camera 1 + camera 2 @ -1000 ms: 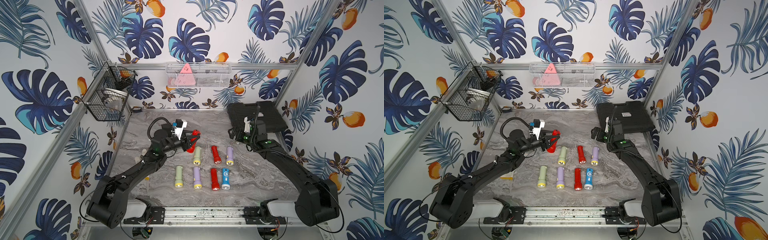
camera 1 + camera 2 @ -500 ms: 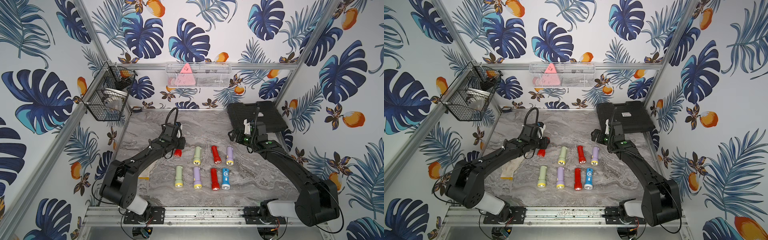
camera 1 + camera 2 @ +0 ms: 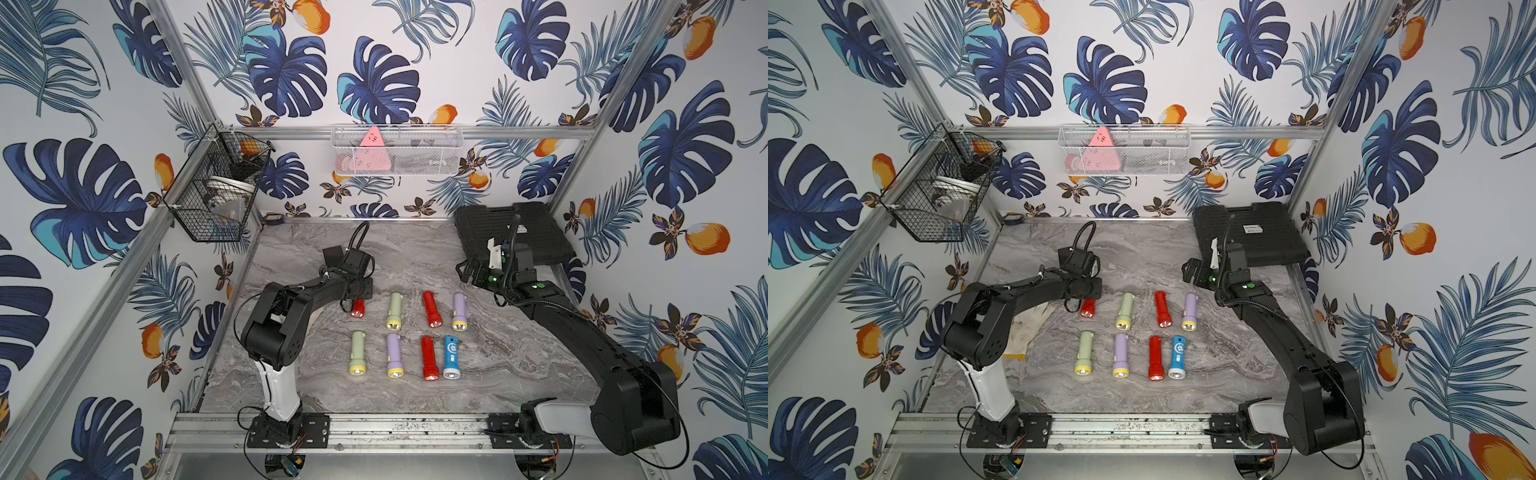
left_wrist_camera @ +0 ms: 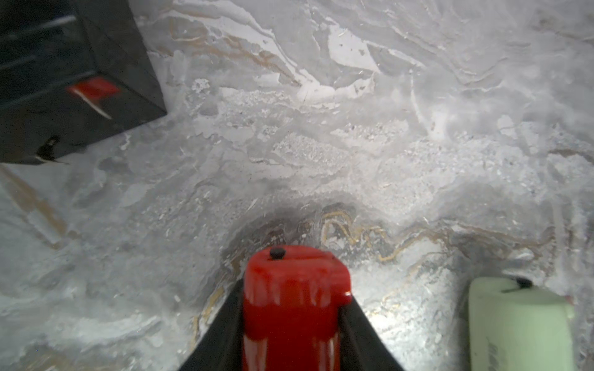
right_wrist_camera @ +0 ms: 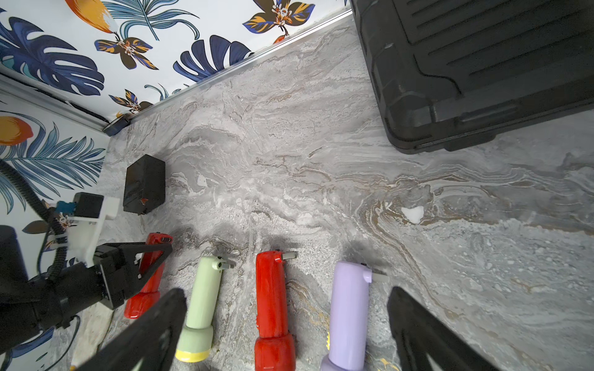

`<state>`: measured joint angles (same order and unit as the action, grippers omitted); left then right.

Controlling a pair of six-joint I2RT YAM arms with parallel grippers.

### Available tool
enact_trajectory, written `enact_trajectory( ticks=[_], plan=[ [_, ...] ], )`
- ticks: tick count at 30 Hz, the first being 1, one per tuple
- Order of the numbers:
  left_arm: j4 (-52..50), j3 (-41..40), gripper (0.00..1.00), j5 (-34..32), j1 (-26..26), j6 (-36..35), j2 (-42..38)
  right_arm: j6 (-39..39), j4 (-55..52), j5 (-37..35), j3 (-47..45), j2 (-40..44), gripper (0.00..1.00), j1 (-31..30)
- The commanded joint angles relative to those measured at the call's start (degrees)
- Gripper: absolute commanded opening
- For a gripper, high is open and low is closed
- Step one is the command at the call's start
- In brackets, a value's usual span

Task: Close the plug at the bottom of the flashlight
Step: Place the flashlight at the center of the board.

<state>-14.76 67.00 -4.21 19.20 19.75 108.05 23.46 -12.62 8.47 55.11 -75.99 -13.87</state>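
Red flashlight [image 4: 291, 308] sits at the left end of the back row, down at the grey marbled worktop [image 3: 498, 357], with its tail toward the back wall. Whether it rests there I cannot tell. The left jaws are clamped on its body from both sides.

Beside it run a green flashlight [image 5: 205, 295], a second red one [image 3: 431, 309] and a lilac one [image 3: 458, 309]. Four more flashlights [image 3: 395, 355] form a front row. The right jaws hang spread wide, holding nothing, just behind the lilac end of the back row.

A small black box [image 5: 144, 184] sits just behind the held flashlight. A large black case [image 3: 509, 232] fills the back right corner, and a white glove [image 3: 1030, 326] lies under the left arm [image 3: 299, 291].

Leaf-and-fruit wallpaper covers the three walls. A black wire basket [image 3: 212, 199] hangs on the left one and a white mesh basket [image 3: 397, 149] on the back.
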Motion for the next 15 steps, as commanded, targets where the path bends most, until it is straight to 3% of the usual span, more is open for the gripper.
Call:
enact_trajectory(
  ticks=[1, 6, 9, 13, 14, 15],
  plan=[
    [0.8, 0.8, 0.03, -0.1, -0.2, 0.6, 1.4, -0.2, -0.4, 0.4, 0.0, -0.1, 1.0, -0.1],
    [-0.5, 1.9, 0.13, 0.5, -0.2, 0.6, 2.9, -0.2, -0.3, 0.6, 0.0, -0.4, 1.0, -0.1],
    [-1.9, 2.8, 0.3, 0.8, -0.2, 0.5, 3.6, -0.4, -0.5, 0.7, 0.0, -0.2, 1.0, -0.1],
    [-2.5, 2.9, 0.57, 0.1, -0.1, 0.5, 3.2, -0.7, -0.4, 1.2, -0.1, 0.0, 1.0, -0.1],
    [-2.7, 3.0, 0.71, -0.1, -0.2, 0.5, 3.0, -0.8, -0.5, 1.2, -0.1, 0.1, 1.0, -0.1],
    [-3.1, 3.3, 0.74, -0.3, -0.2, 0.3, 2.9, -0.9, -0.5, 1.3, -0.1, 0.2, 1.0, -0.1]
  ],
)
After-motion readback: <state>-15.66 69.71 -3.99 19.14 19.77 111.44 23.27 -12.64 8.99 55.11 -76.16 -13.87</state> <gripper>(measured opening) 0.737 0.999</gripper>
